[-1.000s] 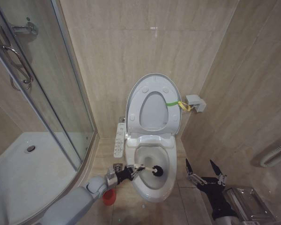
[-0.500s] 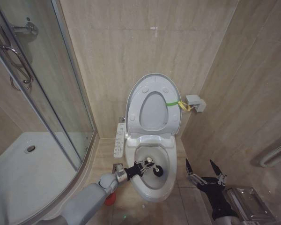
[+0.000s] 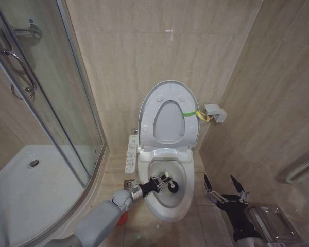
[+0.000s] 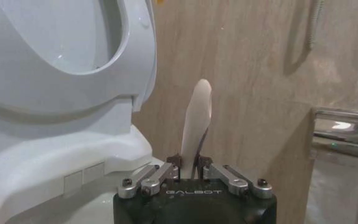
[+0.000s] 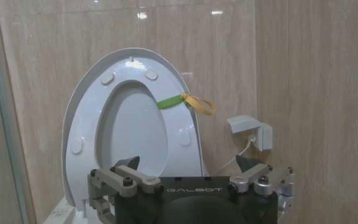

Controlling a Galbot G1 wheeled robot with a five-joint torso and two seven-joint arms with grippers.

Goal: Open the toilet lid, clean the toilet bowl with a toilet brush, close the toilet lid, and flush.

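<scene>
I'm holding the left claw (image 3: pixel 161 182) out over the near left side of the toilet bowl (image 3: pixel 170 210), pinched tight on the thin white handle of the toilet brush (image 3: pixel 168 184). In the left wrist view that left claw (image 4: pixel 190 163) is gripping the handle low down, and the pale stick of the brush (image 4: pixel 196 119) is rising straight out from between the fingers. Just past the claw's tips, the dark bristle head is sitting inside the bowl, down toward the water.

Off to the right of the bowl, I'm parking the right claw (image 3: pixel 224 184) low beside the toilet, well apart from the brush. Its fingers are spread wide and gripping nothing; the right wrist view shows the right claw (image 5: pixel 188 164) with both tips splayed.

Behind and below my left arm, a red cup holder (image 3: pixel 122 218) is peeking out on the floor, near the bowl's base.

Beyond both claws, the toilet lid (image 3: pixel 167 98) is standing upright against the tiled wall (image 3: pixel 144 46), with the ring seat raised flat against it. A yellow-green strap loop (image 3: pixel 195 114) is hanging off the lid's right edge. Farther left of my working claw, the glass shower door (image 3: pixel 46 92) is standing beside the shower tray (image 3: pixel 20 190).
</scene>
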